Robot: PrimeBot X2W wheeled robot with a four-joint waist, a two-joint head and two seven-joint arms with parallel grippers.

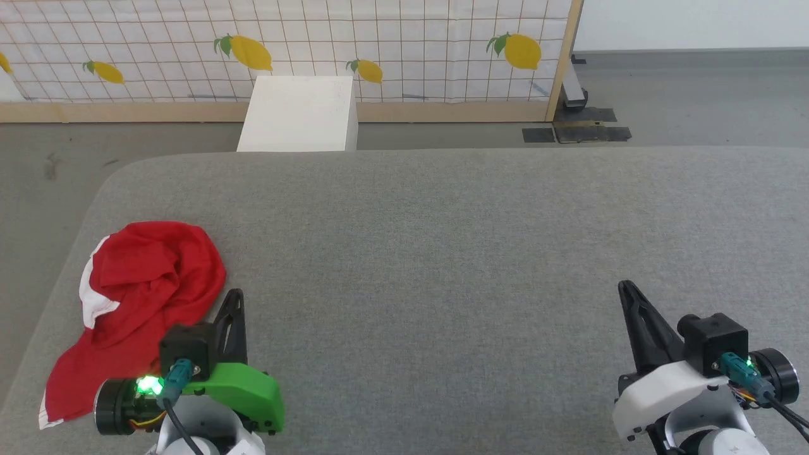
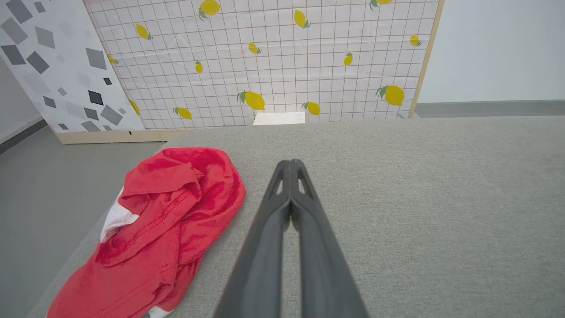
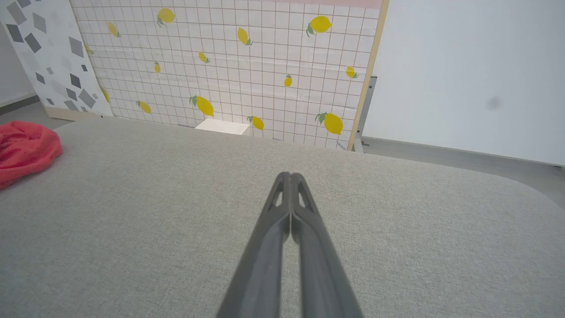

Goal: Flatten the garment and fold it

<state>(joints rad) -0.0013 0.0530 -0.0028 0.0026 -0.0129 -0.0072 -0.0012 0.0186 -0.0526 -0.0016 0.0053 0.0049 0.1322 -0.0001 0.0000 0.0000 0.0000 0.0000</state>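
The garment (image 1: 142,297) is a crumpled heap of bright red fabric with white trim, lying near the left edge of the grey padded table (image 1: 442,253). My left gripper (image 1: 235,296) is shut and empty, just right of the heap, fingers pointing away from me. In the left wrist view the garment (image 2: 163,234) lies left of the closed left gripper (image 2: 290,164), apart from it. My right gripper (image 1: 626,287) is shut and empty at the lower right, far from the cloth. The right wrist view shows the right gripper (image 3: 290,176) closed over bare table, with the garment (image 3: 24,150) at the far left.
A white box (image 1: 300,114) stands on the floor behind the table's far edge. A lemon-patterned tiled panel (image 1: 284,44) runs along the back. The table's left edge (image 1: 57,284) lies close beside the garment. Grey floor (image 1: 695,95) lies beyond.
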